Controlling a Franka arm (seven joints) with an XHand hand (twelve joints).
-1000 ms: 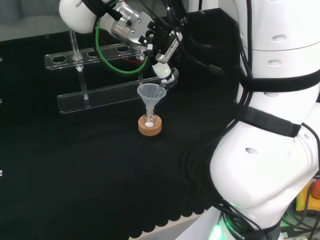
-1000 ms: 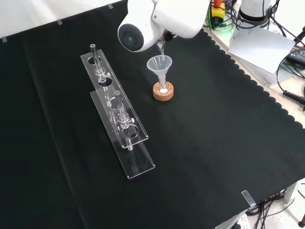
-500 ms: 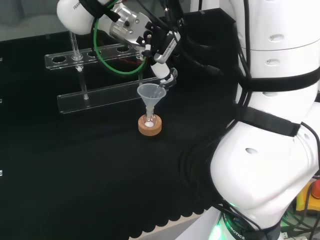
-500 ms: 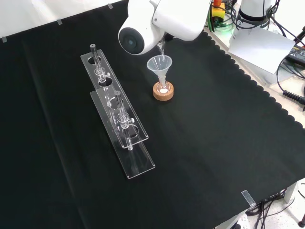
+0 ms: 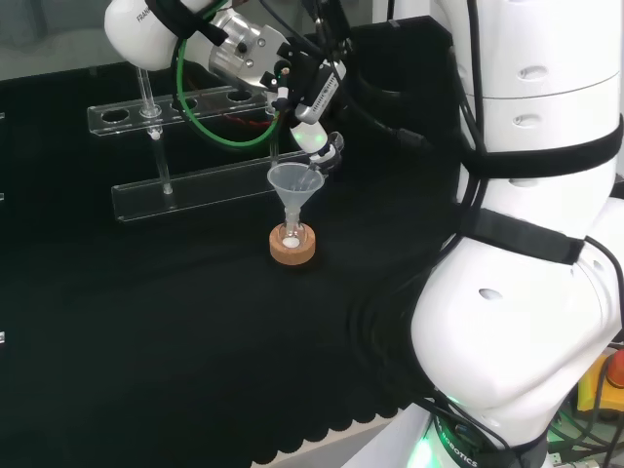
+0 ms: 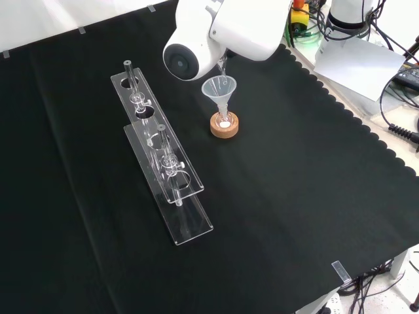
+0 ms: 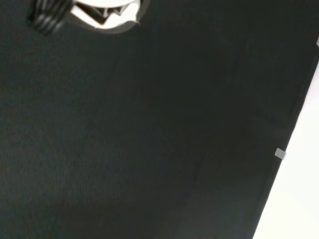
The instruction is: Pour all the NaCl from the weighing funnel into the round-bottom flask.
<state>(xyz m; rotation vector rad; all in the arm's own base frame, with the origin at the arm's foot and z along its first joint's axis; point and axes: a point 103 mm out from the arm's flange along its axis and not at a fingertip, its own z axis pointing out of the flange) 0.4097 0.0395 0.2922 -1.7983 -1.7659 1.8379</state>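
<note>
The hand (image 5: 314, 136) hangs just above and behind the rim of a clear cone funnel (image 5: 294, 181) in the head view, with its fingers curled round a small clear vessel, judged to be the weighing funnel (image 6: 221, 65), whose thin spout angles down toward the cone in the front view. The cone funnel sits with its stem in the neck of the small flask (image 5: 291, 237), which rests upright in a cork ring (image 5: 292, 247) near the middle of the bench. White powder lies at the bottom of the flask, so part of the salt has probably already gone in; whether any is left in the held vessel cannot be told. To complete the pour well, keep the spout over the cone's centre and clear of its rim, tilt gradually, and avoid any side contact, since the funnel and the light flask could tip off the ring. The bench is covered with black cloth (image 6: 294, 196) with a scalloped edge. A clear plastic rack (image 6: 160, 157) with round holes and upright posts stands well apart from the flask, to the left in the front view. Cables and a paper sheet lie beyond the cloth's right edge.
</note>
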